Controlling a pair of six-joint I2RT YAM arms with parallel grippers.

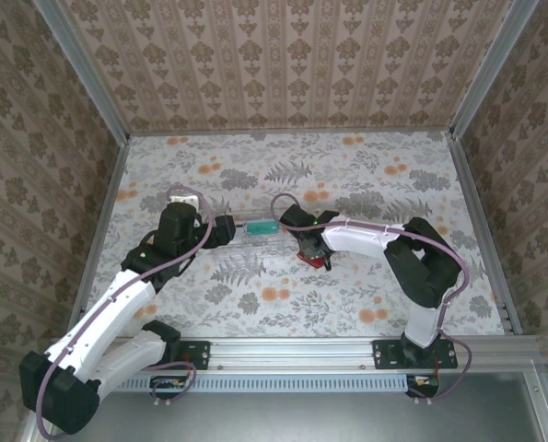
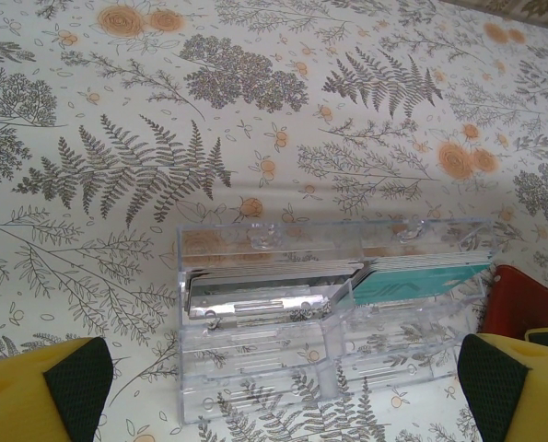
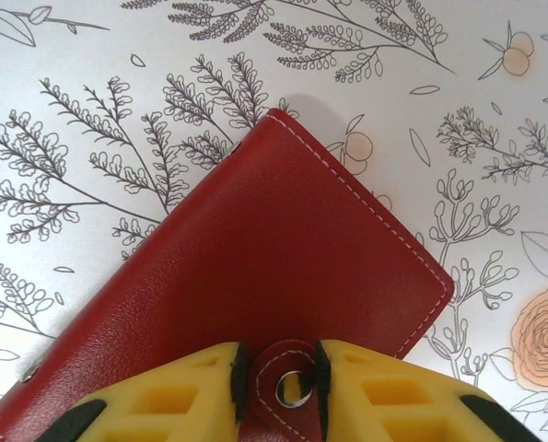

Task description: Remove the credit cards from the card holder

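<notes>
The red card holder (image 3: 255,258) is folded shut with its outer stitched face toward the right wrist camera. My right gripper (image 3: 278,368) is closing on the holder's small snap tab (image 3: 292,361), which curls up between the yellow fingers. From above, the holder (image 1: 312,257) sits just under the right gripper (image 1: 308,247) at mid-table. A red corner of the holder (image 2: 522,299) shows at the right of the left wrist view. The credit cards are hidden inside the folded holder. My left gripper (image 2: 278,391) is open, its fingers spread wide above the clear tray's left end.
A clear plastic tray (image 2: 255,368) lies between the two grippers; from above the tray (image 1: 260,228) is just left of the holder. It holds a teal card stack (image 2: 421,281) and a grey stack (image 2: 264,285). The floral tablecloth (image 1: 347,175) stretches to patterned walls.
</notes>
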